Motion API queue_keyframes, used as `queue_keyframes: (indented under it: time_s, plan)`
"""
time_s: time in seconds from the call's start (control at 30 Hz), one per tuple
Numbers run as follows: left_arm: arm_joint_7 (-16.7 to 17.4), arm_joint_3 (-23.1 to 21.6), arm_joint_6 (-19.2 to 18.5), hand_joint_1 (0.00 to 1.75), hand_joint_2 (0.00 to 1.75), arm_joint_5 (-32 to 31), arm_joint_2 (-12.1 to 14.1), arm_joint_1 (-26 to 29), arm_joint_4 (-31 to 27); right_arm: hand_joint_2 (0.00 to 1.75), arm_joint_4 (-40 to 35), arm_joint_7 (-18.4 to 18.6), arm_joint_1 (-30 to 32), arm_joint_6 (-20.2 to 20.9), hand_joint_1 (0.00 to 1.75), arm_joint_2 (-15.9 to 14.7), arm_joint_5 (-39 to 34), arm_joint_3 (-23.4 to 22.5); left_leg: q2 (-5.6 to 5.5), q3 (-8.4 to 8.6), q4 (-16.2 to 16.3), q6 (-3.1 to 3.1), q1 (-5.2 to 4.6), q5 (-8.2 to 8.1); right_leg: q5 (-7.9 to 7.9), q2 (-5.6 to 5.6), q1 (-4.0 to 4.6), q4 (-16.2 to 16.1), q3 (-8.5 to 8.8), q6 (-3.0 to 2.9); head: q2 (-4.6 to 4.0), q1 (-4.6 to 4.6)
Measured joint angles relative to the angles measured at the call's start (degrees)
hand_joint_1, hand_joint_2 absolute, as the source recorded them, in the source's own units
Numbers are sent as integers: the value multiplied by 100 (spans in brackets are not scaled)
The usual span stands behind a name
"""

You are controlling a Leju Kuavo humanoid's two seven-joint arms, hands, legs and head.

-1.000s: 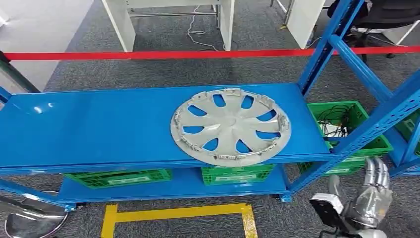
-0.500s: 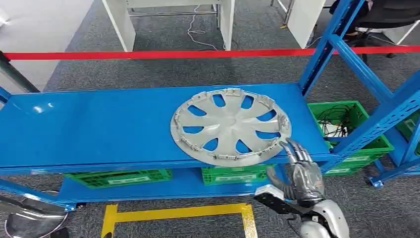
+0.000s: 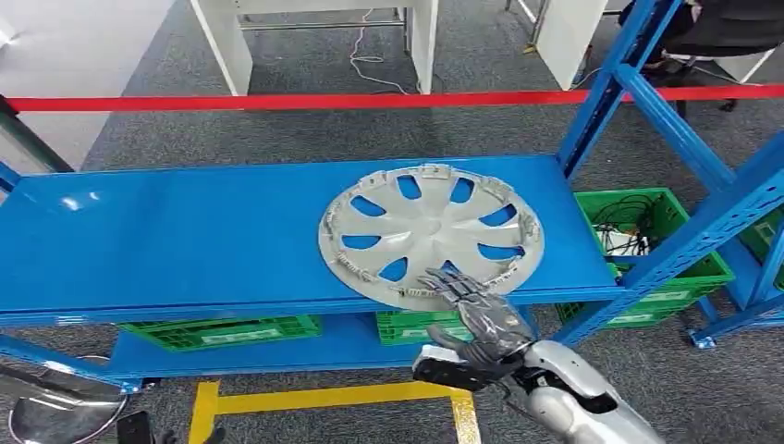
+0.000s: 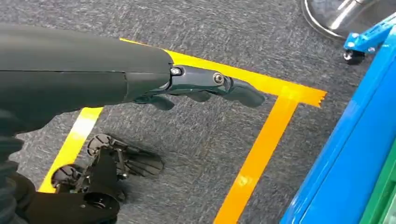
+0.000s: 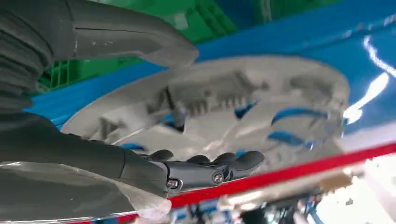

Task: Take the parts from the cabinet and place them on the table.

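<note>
Your hubcap (image 3: 431,235) lies flat on the shelf (image 3: 185,231), its near rim overhanging; likely light, stiff, brittle plastic, so grip that rim where your empty, spread right robot hand (image 3: 476,314) reaches.

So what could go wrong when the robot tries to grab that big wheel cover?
The hubcap juts a little over the front edge of the blue shelf, and the right hand reaches in right there, fingers apart. A bump might tip it onto the floor. It is also wide and flat, so one hand gripping just the rim may let it slip. The left hand hangs low over the floor, not helping.
</note>
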Motion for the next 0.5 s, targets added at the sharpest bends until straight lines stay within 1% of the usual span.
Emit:
queue_keyframes:
  time_s: [0.03,0.1,0.2,0.23,0.3,0.5]
  plan:
    - [17,-4,-9,0,175,-35,0,-7,4,175,72,80,-92,169,0,-50,-98,124,0,-1,2,0,0,0,0,2,0,0,2,0,0,-2]
    - [26,-7,-13,0,175,-83,-2,-18,11,175,179,230,-249,341,0,-129,-212,288,0,-1,4,1,0,1,1,1,0,0,2,1,0,-2]
    - [57,-7,-29,0,175,-133,0,-23,22,175,351,598,-451,395,0,-266,-253,434,1,-3,6,1,0,0,1,5,0,0,0,1,0,0]
    - [72,-7,-31,0,175,-133,0,-24,22,175,387,658,-495,386,0,-297,-249,450,1,-2,6,1,1,0,1,4,0,0,-1,1,0,-2]
    - [76,-7,-31,0,175,-140,-2,-24,24,175,448,710,-571,380,0,-347,-247,483,1,-2,7,1,1,-1,0,3,0,0,-46,2,0,-2]
    - [76,-7,-31,0,175,-144,0,-24,24,175,544,802,-665,349,0,-433,-221,555,1,-5,9,1,0,-1,0,4,0,0,-48,2,0,0]
